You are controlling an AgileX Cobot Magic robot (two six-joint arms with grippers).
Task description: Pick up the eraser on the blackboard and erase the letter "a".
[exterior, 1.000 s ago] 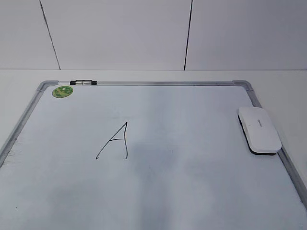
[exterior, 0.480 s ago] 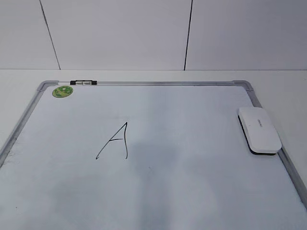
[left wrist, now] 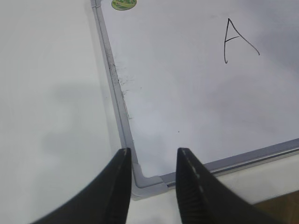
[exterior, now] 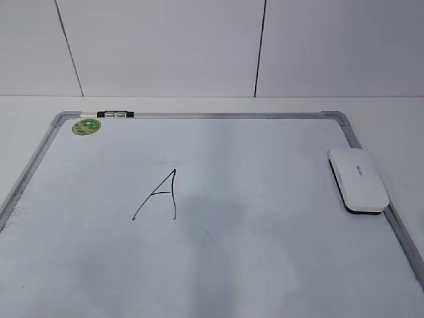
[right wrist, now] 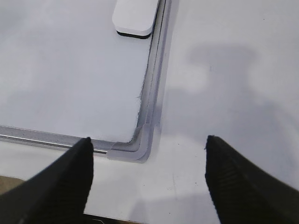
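The eraser [exterior: 358, 179], a white rounded block with a black underside, lies on the right edge of the blackboard [exterior: 265, 152]. In the right wrist view the eraser [right wrist: 135, 17] sits at the top, far ahead of my right gripper [right wrist: 147, 138]. That gripper is wide open above the blackboard's [right wrist: 70, 70] near right corner. My left gripper [left wrist: 153, 150] is open, with nothing between its fingers, over the near left corner of the blackboard [left wrist: 177, 102]. The letter "a" is in view as a tall capital A [exterior: 162, 192] [left wrist: 225, 42]. Neither gripper appears in the exterior view.
A round green sticker [exterior: 86, 126] [left wrist: 124, 4] marks the board's far left corner, beside a small clip [exterior: 114, 114] on the top frame. The board lies on a white table [right wrist: 224, 93]. A white panelled wall [exterior: 165, 46] stands behind.
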